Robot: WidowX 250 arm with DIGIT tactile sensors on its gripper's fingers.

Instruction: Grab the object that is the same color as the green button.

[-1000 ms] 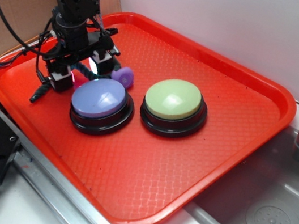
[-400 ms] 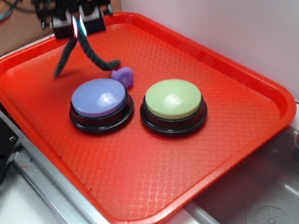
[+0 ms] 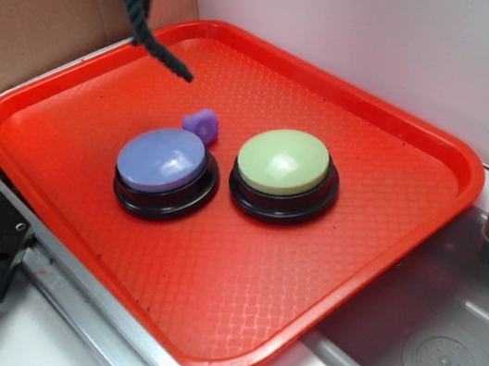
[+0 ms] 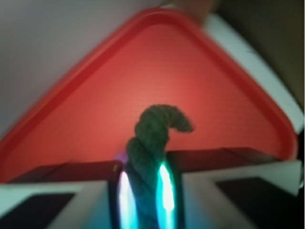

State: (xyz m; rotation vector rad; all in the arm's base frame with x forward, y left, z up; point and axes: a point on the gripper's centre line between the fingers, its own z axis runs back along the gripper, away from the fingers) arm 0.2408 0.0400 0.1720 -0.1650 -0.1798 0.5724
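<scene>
On my wrist feed, the gripper (image 4: 143, 191) is pinching the dark green rope (image 4: 152, 138) between its glowing fingers (image 4: 164, 188), filling the lower centre of the frame, its curled end lying over a corner of the red tray (image 4: 95, 90). In the exterior frame, I am seeing the purple button (image 3: 166, 173) and the green button (image 3: 284, 175) sitting mid-tray, a small purple knob (image 3: 202, 123) just behind the purple one. The rope (image 3: 143, 2) is hanging clear of the tray (image 3: 205, 308) at upper left.

Dark green rope (image 3: 143, 6) dangling aloft, pale-green button (image 3: 283, 163) on tray
</scene>
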